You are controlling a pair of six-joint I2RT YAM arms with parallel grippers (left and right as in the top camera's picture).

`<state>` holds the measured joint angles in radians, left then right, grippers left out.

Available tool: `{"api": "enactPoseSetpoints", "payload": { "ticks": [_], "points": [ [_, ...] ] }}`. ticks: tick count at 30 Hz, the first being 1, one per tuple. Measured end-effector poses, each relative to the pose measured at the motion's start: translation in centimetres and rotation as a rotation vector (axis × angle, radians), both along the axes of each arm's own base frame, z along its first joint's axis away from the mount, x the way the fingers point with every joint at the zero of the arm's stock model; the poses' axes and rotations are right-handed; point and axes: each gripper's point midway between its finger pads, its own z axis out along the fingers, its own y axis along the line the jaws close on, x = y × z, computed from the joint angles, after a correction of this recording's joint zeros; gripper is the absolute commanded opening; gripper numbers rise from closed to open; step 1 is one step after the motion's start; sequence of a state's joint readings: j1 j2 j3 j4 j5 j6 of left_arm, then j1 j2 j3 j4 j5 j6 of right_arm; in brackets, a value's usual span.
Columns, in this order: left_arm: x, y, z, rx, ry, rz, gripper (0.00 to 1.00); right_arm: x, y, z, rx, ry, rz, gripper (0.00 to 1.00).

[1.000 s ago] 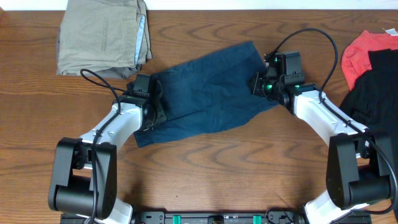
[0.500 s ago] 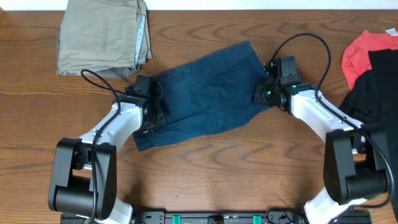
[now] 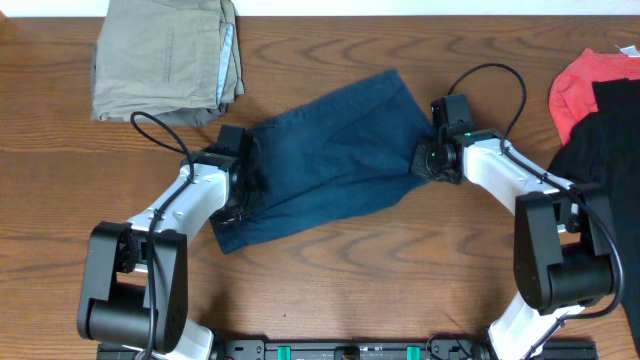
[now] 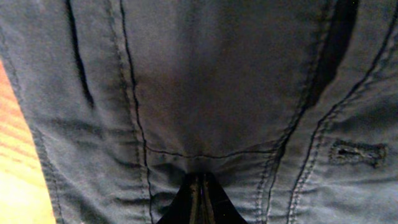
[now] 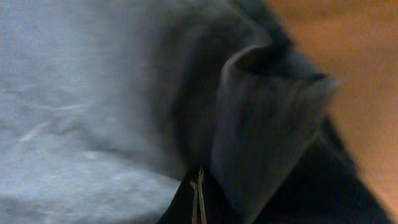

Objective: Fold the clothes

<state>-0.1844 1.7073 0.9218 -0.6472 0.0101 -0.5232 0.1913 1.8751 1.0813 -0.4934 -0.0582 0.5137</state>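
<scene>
Overhead view: one pair of dark navy shorts, of denim-like weave, lay spread flat and tilted at the centre of the table, a brown wood-grain surface. Two white-and-black arms reached in from the near edge. The left gripper sat on the shorts' left end, and the right gripper met the right edge. Three other garments were present: one folded khaki garment with a pale blue edge at the far left corner, and one red garment partly under one black garment at the right edge, all well apart from the shorts. Left wrist view: the left gripper had its jaws pressed together with navy fabric pinched between them. The shorts filled the frame, showing double-stitched seams, soft creases and one buttonhole; a strip of table showed at the left. Right wrist view: the picture was blurred. The right gripper was clamped, jaws nearly touching, on a raised, curled fold of the shorts, with the table visible at the right.
</scene>
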Motion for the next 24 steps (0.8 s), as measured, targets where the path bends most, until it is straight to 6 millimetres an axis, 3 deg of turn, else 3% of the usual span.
{"api": "enactPoseSetpoints", "payload": {
  "ticks": [9,16,19,24],
  "points": [
    [-0.8,0.5,0.7,0.025,0.015,0.0,0.06,-4.5,-3.4,1.4,-0.147,0.131,-0.145,0.01],
    [-0.4,0.3,5.3,0.016,-0.127,-0.03,0.06,-7.0,-4.3,4.5,-0.206,0.146,-0.232,0.01],
    [0.1,-0.4,7.8,0.0,-0.222,-0.062,0.06,-5.9,-3.0,6.4,-0.2,0.041,-0.172,0.01],
    [1.0,-1.3,10.8,-0.029,-0.356,-0.082,0.06,-1.5,2.7,11.5,-0.093,-0.27,0.045,0.05]
  ]
}}
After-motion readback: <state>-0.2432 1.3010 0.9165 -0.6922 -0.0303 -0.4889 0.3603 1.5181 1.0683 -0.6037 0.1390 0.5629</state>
